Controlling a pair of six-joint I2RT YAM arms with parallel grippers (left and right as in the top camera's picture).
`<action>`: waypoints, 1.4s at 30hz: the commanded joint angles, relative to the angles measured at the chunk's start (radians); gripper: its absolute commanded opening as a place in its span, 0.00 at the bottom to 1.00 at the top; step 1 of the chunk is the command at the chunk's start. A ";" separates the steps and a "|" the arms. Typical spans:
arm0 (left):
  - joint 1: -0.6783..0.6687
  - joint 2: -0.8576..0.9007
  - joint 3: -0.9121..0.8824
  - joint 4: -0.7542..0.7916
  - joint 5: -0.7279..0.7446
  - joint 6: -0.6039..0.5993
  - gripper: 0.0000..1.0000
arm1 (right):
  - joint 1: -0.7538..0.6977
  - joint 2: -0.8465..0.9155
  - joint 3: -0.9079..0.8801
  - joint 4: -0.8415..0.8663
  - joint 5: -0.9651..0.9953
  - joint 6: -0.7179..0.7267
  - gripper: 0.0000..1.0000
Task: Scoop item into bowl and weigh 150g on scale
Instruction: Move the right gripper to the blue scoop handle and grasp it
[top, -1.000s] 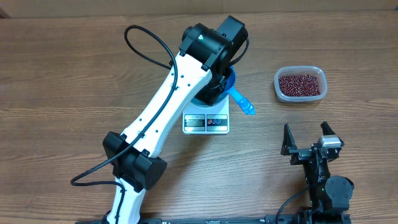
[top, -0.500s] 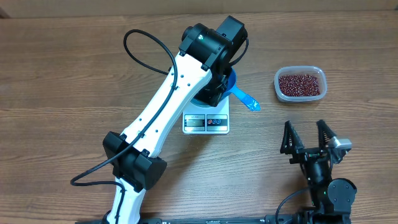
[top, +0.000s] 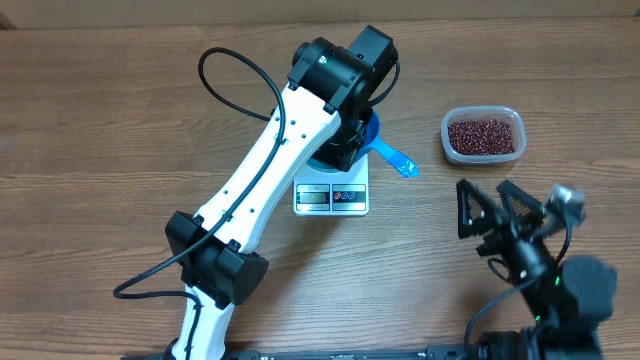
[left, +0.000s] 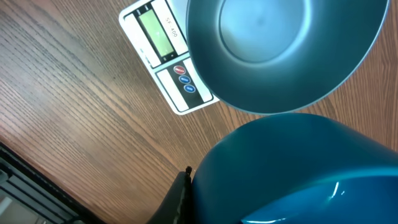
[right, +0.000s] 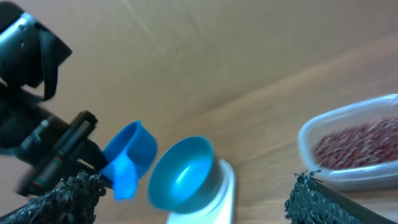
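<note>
Bowl (left: 280, 50) sits on scale (top: 332, 197) | left gripper (right: 93, 155) clenched on blue scoop (top: 395, 160), above bowl | right gripper (top: 488, 210) spread wide, gripping nothing | beans (top: 483, 136) in clear tub (top: 447, 135), apart from bowl

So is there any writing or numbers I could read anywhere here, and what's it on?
"SF-400", faintly, beside the display window on the scale.
Signs on the scale's three round buttons: too small to read.
Display window: no digits legible.

Empty teal bowl (left: 267, 37) sits on white scale (top: 332, 197); beans (top: 482, 136) well apart.
</note>
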 joint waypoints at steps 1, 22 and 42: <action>-0.003 -0.006 0.024 -0.003 0.000 -0.022 0.05 | 0.003 0.150 0.123 -0.036 -0.143 0.081 1.00; -0.020 -0.006 0.024 0.025 0.000 -0.065 0.04 | 0.004 0.690 0.219 0.378 -0.735 0.429 0.90; -0.047 -0.006 0.024 0.107 0.053 -0.071 0.04 | 0.005 0.695 0.218 0.325 -0.706 0.428 0.80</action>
